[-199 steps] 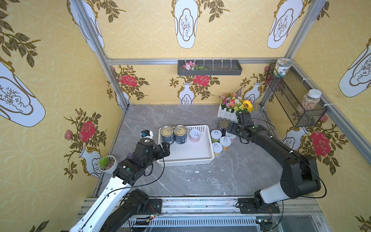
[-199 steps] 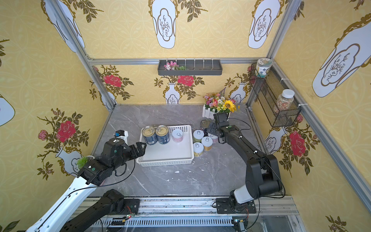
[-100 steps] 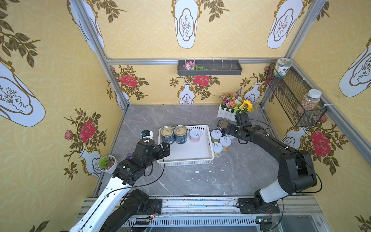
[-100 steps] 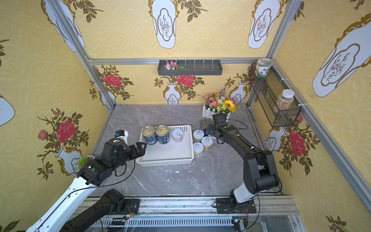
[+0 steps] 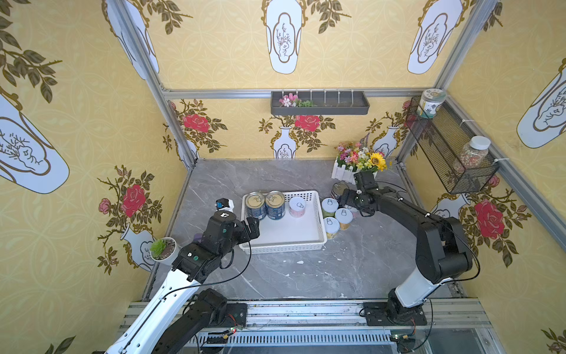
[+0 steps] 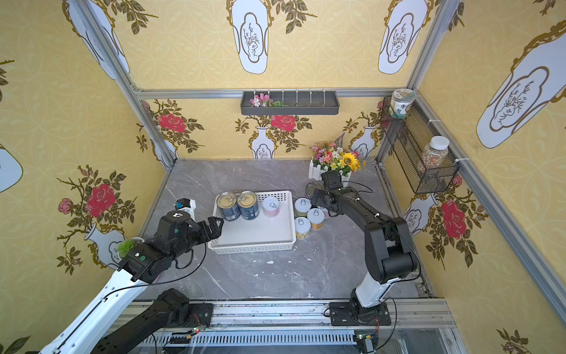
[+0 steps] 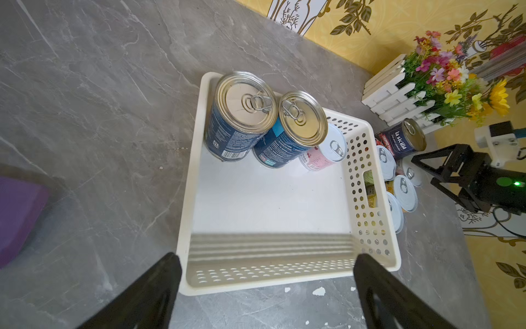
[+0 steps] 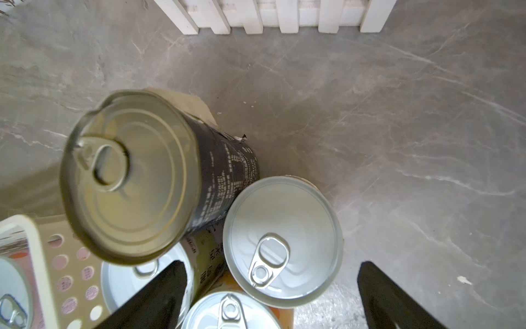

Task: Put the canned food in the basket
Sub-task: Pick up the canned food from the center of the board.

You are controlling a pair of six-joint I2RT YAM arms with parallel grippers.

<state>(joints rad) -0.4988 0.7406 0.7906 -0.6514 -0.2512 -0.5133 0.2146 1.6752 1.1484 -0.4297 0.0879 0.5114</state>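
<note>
Grey marble-patterned tabletop (image 5: 275, 275) forms the floor of a booth walled in yellow floral wallpaper, with a white picket flower box (image 5: 343, 175) at the back right, a black wire basket (image 5: 444, 153) holding 2 jars on the right wall and a small potted plant (image 5: 162, 248) at the left edge. Near the middle sits the white perforated basket (image 5: 283, 246), and 3 cans stand upright in a row along its far wall: a dark-blue can (image 5: 255, 204) in the far left corner, a second dark-blue can (image 5: 275, 203) just beside it, then a smaller pink can (image 5: 297, 206). Outside, clustered against the basket's right side, stand a green-labelled can (image 5: 330, 207), a yellow-labelled can (image 5: 343, 217) and a second yellow-labelled can (image 5: 331, 226), all with white pull-tab lids. A third dark-blue can (image 5: 337, 188) stands behind them, near the flower box. The right gripper (image 8: 271, 267) hovers over this cluster with its jaws spread wide and nothing between them gripped; in the right wrist view a white-lidded can (image 8: 283, 242) lies below the gap, its label colour hidden. The left gripper (image 7: 267, 256) hangs at the basket's left end, jaws wide apart and empty, and it does not touch the rim
</note>
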